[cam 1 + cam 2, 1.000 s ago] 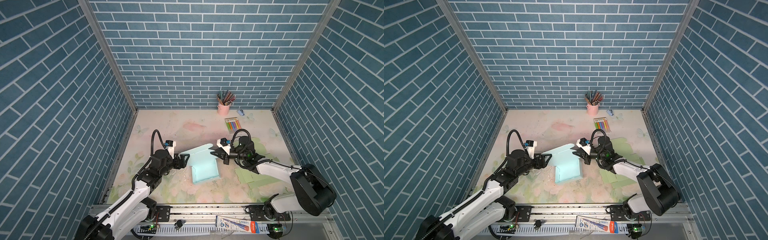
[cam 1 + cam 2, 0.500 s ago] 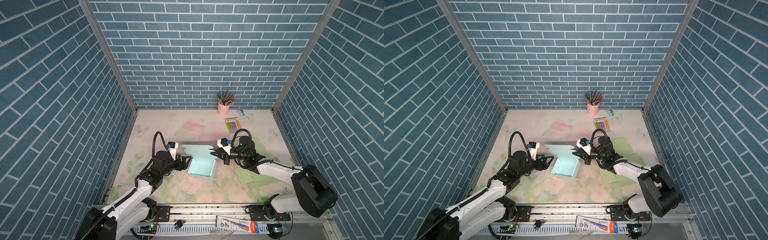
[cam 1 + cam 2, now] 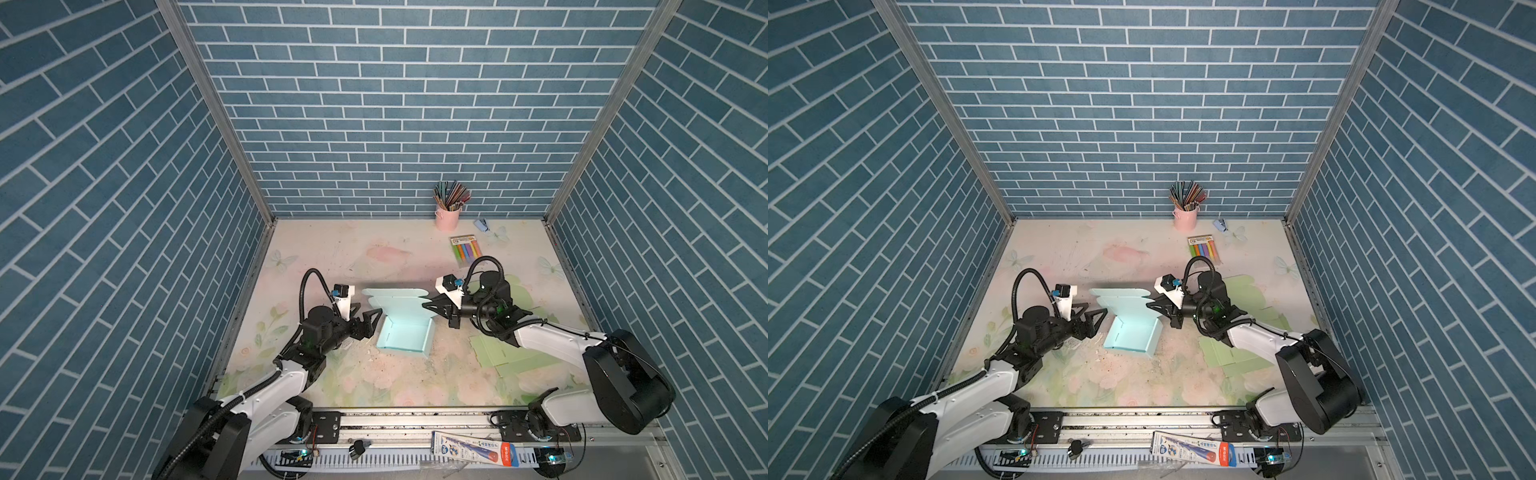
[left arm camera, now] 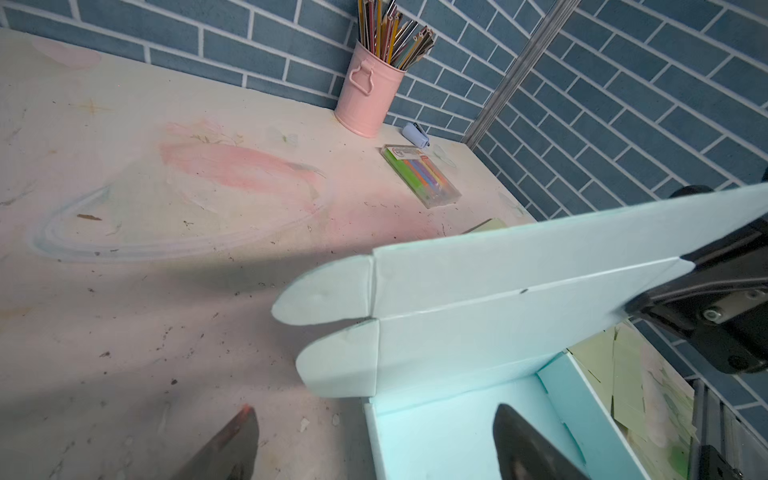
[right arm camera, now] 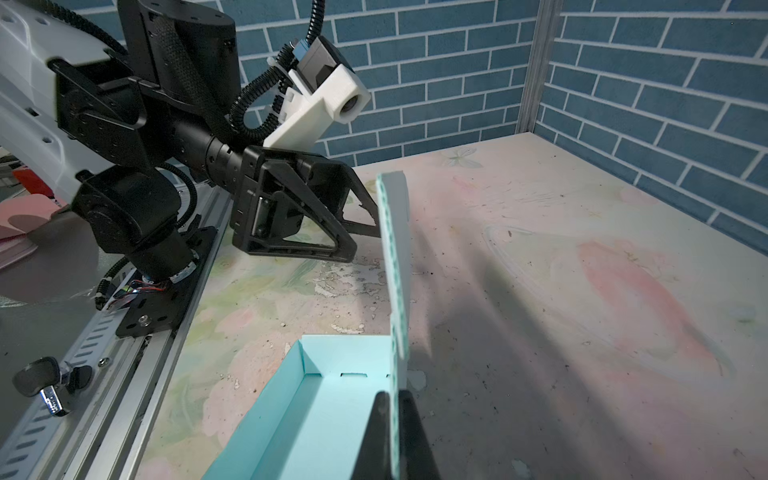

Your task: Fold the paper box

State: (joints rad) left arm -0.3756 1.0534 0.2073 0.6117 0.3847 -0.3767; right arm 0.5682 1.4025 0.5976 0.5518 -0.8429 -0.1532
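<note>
Teal paper box (image 3: 405,338), pinched by right tool (image 3: 424,306), marker pack (image 3: 467,250) label illegible

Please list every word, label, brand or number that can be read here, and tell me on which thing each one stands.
No text is legible.
On the marker pack: a printed header card, too blurred to read.
On the flat packet: a logo and writing, too small to read.
On the paper box and the pink cup: no print shows.
</note>
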